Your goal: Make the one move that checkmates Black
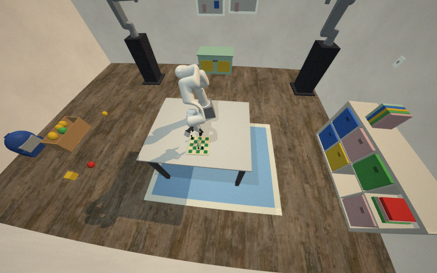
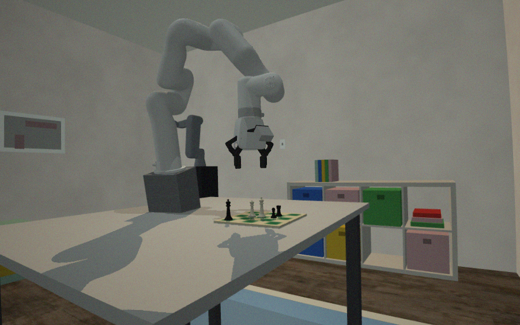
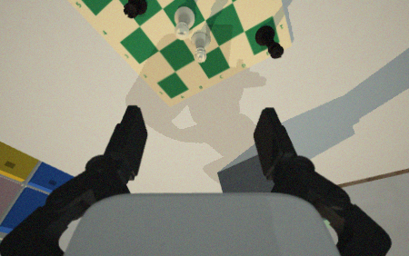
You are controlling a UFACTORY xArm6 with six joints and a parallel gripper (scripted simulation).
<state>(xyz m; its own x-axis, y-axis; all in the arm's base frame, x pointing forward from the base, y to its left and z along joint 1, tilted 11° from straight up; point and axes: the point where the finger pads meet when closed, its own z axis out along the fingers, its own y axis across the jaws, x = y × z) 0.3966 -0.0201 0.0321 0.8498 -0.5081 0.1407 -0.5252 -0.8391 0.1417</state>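
A small green-and-cream chessboard (image 2: 260,219) lies on the white table (image 1: 199,131). In the side view a tall black piece (image 2: 228,210) stands at the board's near left corner, two white pieces (image 2: 252,209) (image 2: 261,207) stand mid-board, and two short black pieces (image 2: 273,212) (image 2: 278,210) stand to the right of them. In the wrist view the board (image 3: 189,41) fills the top, with the white pieces (image 3: 183,23) (image 3: 200,45), a black piece (image 3: 268,40) at the right corner and another black piece (image 3: 134,6) at the top. My gripper (image 2: 249,159) (image 3: 201,120) hangs open and empty, high above the table beside the board's edge.
The arm's grey base block (image 2: 172,193) stands on the table behind the board. A shelf with coloured bins (image 2: 372,226) stands to the right, beyond the table edge. A box of fruit (image 1: 66,131) and loose items lie on the floor at the left.
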